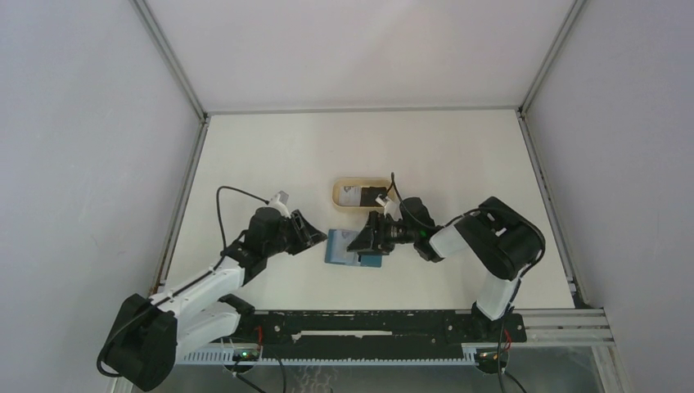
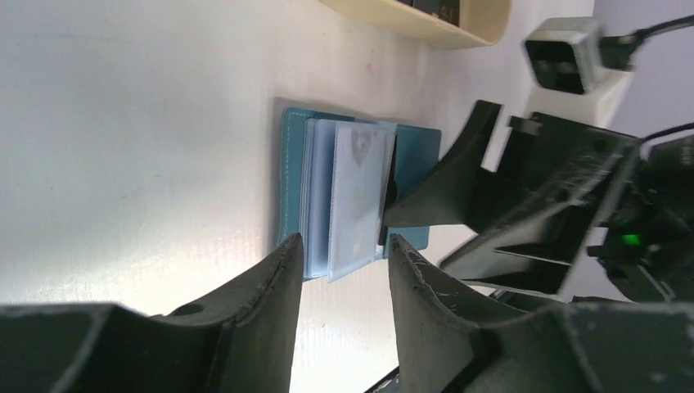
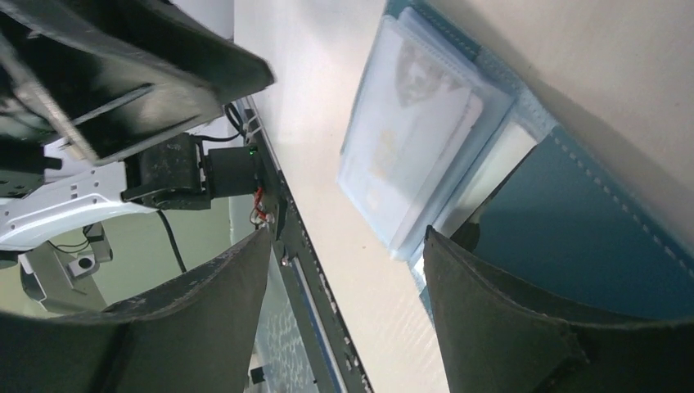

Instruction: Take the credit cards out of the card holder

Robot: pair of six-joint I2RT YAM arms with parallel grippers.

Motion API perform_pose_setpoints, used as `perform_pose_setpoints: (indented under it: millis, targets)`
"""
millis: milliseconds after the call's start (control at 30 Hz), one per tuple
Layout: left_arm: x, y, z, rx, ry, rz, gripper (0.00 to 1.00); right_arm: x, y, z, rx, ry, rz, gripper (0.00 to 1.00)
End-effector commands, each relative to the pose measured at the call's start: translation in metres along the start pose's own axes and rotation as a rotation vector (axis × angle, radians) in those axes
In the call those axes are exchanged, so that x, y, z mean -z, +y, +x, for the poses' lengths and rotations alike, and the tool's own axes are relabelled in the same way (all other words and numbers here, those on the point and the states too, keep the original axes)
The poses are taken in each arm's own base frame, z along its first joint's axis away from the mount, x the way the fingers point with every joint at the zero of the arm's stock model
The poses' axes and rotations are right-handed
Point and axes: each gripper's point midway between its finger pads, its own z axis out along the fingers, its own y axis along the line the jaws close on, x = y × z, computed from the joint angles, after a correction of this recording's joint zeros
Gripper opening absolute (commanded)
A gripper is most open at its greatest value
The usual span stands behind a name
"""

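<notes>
While looking at the near part of the table [image 1: 270, 155] first, saw the card holder [image 1: 335, 247] lying open and flat between the two grippers. Found the left gripper [image 2: 344, 250] just beside its left edge, with fingers spread apart and nothing held. Found the right gripper [image 3: 348, 237] at its right half, spread wide too, with one fingertip [image 2: 409, 205] right up against the clear pockets [image 2: 319, 196]. Spotted a pale card [image 2: 358, 184] tucked inside a pocket. Farther back, saw a tan tray [image 1: 334, 195] holding a white card [image 1: 352, 196] and a black card [image 1: 378, 196].
</notes>
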Motion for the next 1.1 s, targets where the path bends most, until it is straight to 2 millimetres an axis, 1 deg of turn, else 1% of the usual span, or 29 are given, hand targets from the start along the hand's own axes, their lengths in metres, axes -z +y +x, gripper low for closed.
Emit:
perform_pose_setpoints:
  millis: [0, 100, 233, 333, 400, 467, 667, 800, 933, 1067]
  targets:
    - [-0.001, -0.022, -0.009, 0.011, 0.000, 0.055, 0.47, 0.019, 0.021, -0.016, 0.098, -0.059, 0.000, 0.78]
    - [0.001, -0.031, -0.015, 0.003, -0.017, 0.075, 0.47, 0.037, 0.026, -0.024, 0.133, -0.095, 0.047, 0.80]
    - [0.000, -0.033, -0.017, -0.002, -0.014, 0.077, 0.47, 0.062, 0.019, -0.033, 0.206, -0.155, 0.202, 0.83]
    - [-0.003, -0.034, -0.016, -0.003, -0.004, 0.083, 0.47, 0.073, 0.001, -0.031, 0.214, -0.158, 0.301, 0.84]
    - [-0.004, -0.036, -0.016, -0.004, -0.003, 0.092, 0.47, 0.076, -0.013, -0.027, 0.200, -0.146, 0.347, 0.84]
    - [-0.004, -0.038, -0.016, -0.006, -0.003, 0.095, 0.47, 0.075, -0.022, -0.021, 0.183, -0.134, 0.362, 0.84]
    - [-0.005, -0.036, -0.013, -0.012, 0.003, 0.091, 0.47, 0.070, -0.041, -0.009, 0.152, -0.117, 0.413, 0.84]
    - [-0.005, -0.033, -0.011, -0.015, 0.001, 0.085, 0.47, 0.071, -0.051, -0.002, 0.129, -0.103, 0.450, 0.83]
    - [-0.008, -0.027, -0.007, -0.014, 0.003, 0.070, 0.47, 0.080, -0.056, 0.002, 0.134, -0.110, 0.497, 0.83]
    - [-0.011, -0.024, -0.004, -0.016, 0.007, 0.062, 0.46, 0.092, -0.047, -0.001, 0.174, -0.162, 0.499, 0.84]
